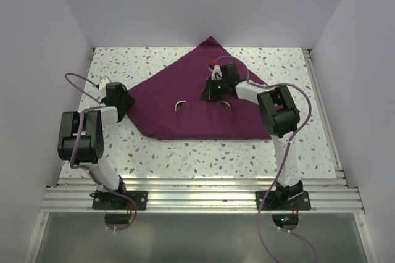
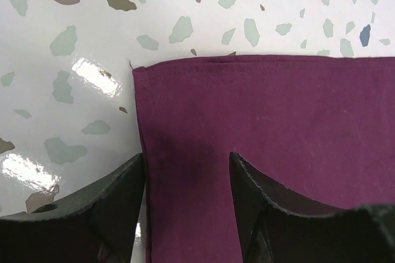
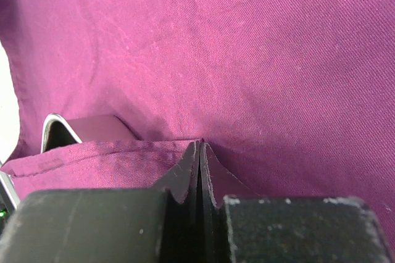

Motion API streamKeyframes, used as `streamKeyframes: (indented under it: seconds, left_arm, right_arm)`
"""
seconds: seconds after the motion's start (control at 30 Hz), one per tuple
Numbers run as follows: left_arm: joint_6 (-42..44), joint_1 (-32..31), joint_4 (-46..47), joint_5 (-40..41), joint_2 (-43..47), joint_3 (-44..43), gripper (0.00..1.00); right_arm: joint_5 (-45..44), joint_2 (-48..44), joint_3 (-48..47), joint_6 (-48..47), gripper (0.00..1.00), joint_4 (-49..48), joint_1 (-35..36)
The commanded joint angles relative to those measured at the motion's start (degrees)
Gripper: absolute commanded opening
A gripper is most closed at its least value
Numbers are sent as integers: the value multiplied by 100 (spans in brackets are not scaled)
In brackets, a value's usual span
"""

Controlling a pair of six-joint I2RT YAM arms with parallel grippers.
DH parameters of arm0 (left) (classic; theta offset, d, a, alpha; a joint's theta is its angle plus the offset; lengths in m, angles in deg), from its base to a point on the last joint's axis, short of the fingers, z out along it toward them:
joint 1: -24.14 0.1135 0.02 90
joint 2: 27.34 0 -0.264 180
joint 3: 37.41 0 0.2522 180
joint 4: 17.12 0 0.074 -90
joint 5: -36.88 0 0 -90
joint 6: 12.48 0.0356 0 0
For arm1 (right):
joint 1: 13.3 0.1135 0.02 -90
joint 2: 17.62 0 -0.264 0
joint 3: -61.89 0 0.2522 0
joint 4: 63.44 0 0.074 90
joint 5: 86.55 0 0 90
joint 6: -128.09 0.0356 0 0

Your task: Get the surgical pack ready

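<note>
Black and blunt, the jaws of the left gripper [image 2: 185, 173] are held apart, low over the left corner of the purple cloth [image 2: 278, 108]. The fabric lies flat in the gap between them and is not pinched, one jaw being set at the cloth's side hem and the other further in over the cloth. Beyond the stitched hem the speckled table [image 2: 74, 41] is seen, glossy with reflected light. The jaws of the right gripper [image 3: 199, 152] are pressed tightly together, their tips met at the hemmed edge of a fold in the cloth; whether a layer of fabric is caught between them cannot be told. Just left of that fold, the shiny rim of a steel tray [image 3: 52, 128] is exposed beneath the cloth. From above, the cloth is seen spread near the middle of the table, partly folded into a rough triangle with one point toward the far wall. The left gripper is placed at its left corner and the right gripper on its middle, where small arcs of bright metal rim are shown along the fold.
</note>
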Motion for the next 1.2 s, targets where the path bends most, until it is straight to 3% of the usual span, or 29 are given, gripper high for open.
streamKeyframes:
  seconds: [0.0, 0.17, 0.37, 0.5, 0.53, 0.8, 1.17]
  left_arm:
    - [-52, 56, 63, -100, -38, -47, 60]
    - [-245, 178, 89, -521, -328, -170, 58]
    - [-386, 223, 195, -654, -460, -205, 44]
    - [-299, 232, 265, -820, -556, -232, 17]
    - [-272, 223, 291, -917, -574, -249, 1]
    - [35, 65, 196, -541, -74, -249, 0]
    - [624, -1183, -200, 1085, 735, -530, 0]
  right_arm:
    - [185, -254, 101, -19, 0, 89, 110]
    - [176, -254, 93, -10, 0, 98, 101]
    - [176, -262, 101, -10, 0, 98, 101]
    - [185, -263, 84, -19, 0, 98, 101]
    - [185, -254, 84, -10, 0, 107, 101]
    - [211, -236, 49, 16, 0, 98, 101]
    - [246, -183, 75, 174, 0, 10, 101]
